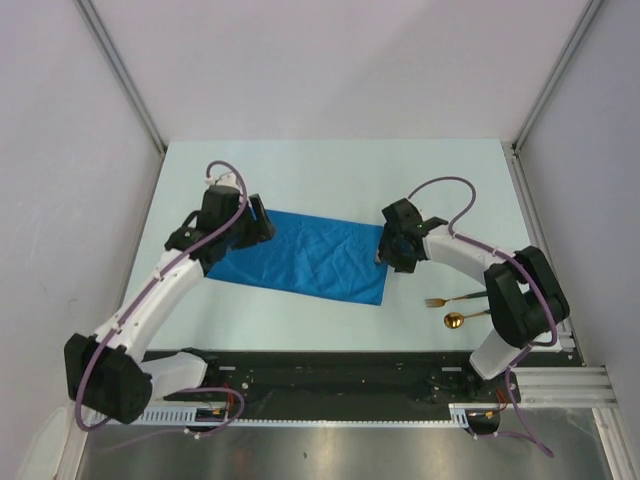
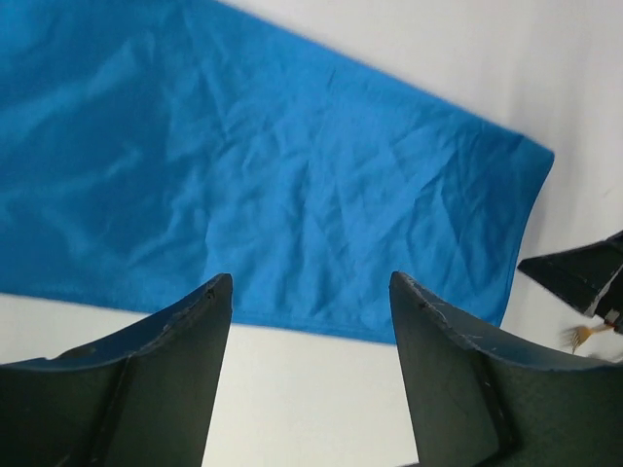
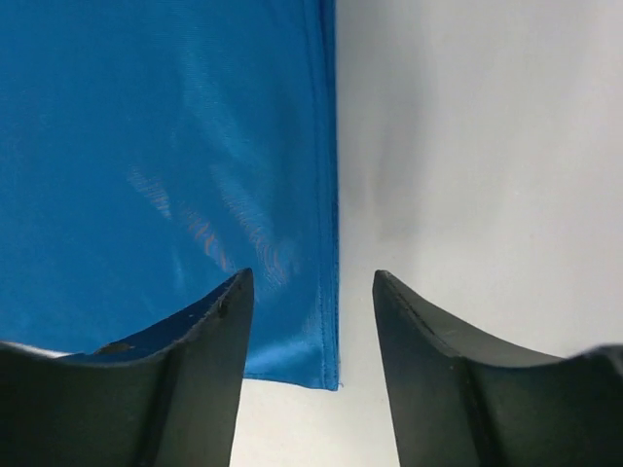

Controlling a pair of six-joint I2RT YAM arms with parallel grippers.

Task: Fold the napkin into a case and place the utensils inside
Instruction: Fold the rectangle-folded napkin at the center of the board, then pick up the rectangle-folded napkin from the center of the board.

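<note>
the napkin [image 1: 305, 255] lies flat on the table [image 1: 330, 175] as a wrinkled oblong, long axis running left to right, between the two arms.

the left gripper [image 1: 262, 224] is positioned over the napkin's left end. in the left wrist view its fingers [image 2: 175, 341] are spread apart with nothing between them. the near long edge of the cloth runs across the gap at the tips.

the right gripper [image 1: 384, 250] is positioned at the napkin's right end. in the right wrist view its fingers [image 3: 195, 341] are parted and empty. they straddle the stitched right edge of the cloth, one finger over fabric and the other over bare table, with the near corner visible between them.

the left tips are well above the fabric; whether the right tips touch it cannot be determined.

the fork [image 1: 455, 299] and the spoon [image 1: 466, 318] lie side by side on the table to the right of the napkin, apart from it, gold heads pointing left, next to the right arm.
</note>
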